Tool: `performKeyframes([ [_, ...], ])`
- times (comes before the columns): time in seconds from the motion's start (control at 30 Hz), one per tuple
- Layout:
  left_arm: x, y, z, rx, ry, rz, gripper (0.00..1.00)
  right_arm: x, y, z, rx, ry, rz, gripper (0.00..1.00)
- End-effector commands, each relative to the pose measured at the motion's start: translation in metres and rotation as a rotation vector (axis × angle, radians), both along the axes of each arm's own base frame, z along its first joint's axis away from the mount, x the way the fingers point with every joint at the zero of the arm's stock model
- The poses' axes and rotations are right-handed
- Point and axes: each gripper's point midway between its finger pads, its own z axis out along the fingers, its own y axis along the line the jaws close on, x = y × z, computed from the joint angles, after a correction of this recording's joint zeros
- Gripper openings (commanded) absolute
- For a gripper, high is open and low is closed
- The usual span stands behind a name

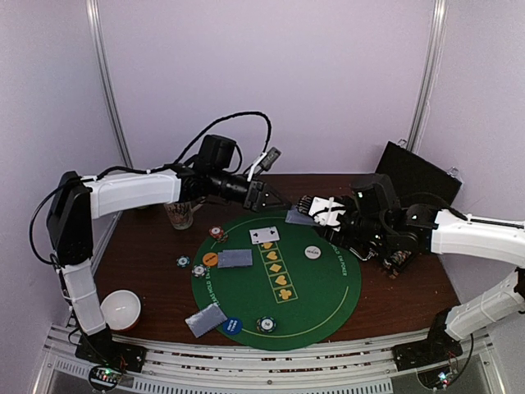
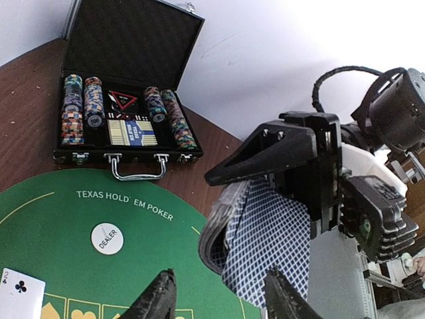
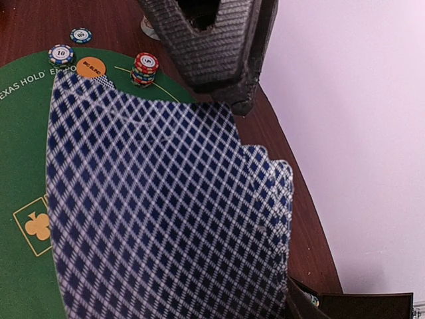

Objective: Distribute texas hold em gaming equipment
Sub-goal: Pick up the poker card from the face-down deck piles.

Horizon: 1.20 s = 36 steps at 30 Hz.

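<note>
My right gripper is shut on a deck of blue-backed playing cards, held above the far edge of the green poker mat. The deck fills the right wrist view and hides my right fingers there. My left gripper is open, its tips just short of the deck; in the left wrist view the deck sits just beyond the open left gripper. On the mat lie a face-up card, face-down cards, a white dealer button, an orange button, a blue button and chips.
An open black chip case stands beyond the mat at the back right. A patterned mug stands at the back left under my left arm. A white bowl sits at the front left. Chips lie at the mat's left edge.
</note>
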Motion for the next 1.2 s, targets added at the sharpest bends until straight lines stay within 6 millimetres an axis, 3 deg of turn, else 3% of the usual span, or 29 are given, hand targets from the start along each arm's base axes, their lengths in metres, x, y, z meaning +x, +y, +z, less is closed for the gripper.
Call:
performKeyframes([
  [0.0,-0.011,-0.003,0.021,-0.055,-0.052,-0.058,0.48,0.002,0.001,0.009,0.02,-0.035,-0.005,0.47],
  [0.07,-0.008,-0.007,0.016,-0.046,-0.042,-0.064,0.47,0.004,0.003,0.011,0.026,-0.037,-0.005,0.47],
  [0.13,-0.006,-0.011,0.01,-0.027,-0.025,-0.075,0.37,0.004,0.003,0.012,0.026,-0.037,-0.006,0.47],
  [0.23,-0.01,-0.011,0.016,-0.05,-0.038,-0.102,0.25,0.004,0.002,0.012,0.023,-0.038,-0.008,0.47],
  [0.4,-0.023,-0.01,0.019,-0.088,-0.038,-0.176,0.31,0.004,0.001,0.011,0.018,-0.041,-0.008,0.47],
  [0.77,-0.015,-0.017,0.003,-0.028,-0.046,-0.145,0.32,0.004,0.001,0.013,0.021,-0.043,-0.009,0.47],
  [0.83,-0.015,-0.017,0.003,-0.026,-0.046,-0.147,0.28,0.003,0.0,0.013,0.023,-0.043,-0.01,0.47],
  [1.0,-0.017,-0.014,0.019,-0.048,-0.081,-0.152,0.0,0.003,-0.003,0.013,0.024,-0.045,-0.018,0.47],
  [1.17,-0.011,0.001,0.042,-0.094,-0.13,-0.133,0.0,0.007,-0.012,0.011,0.038,-0.036,-0.037,0.47],
])
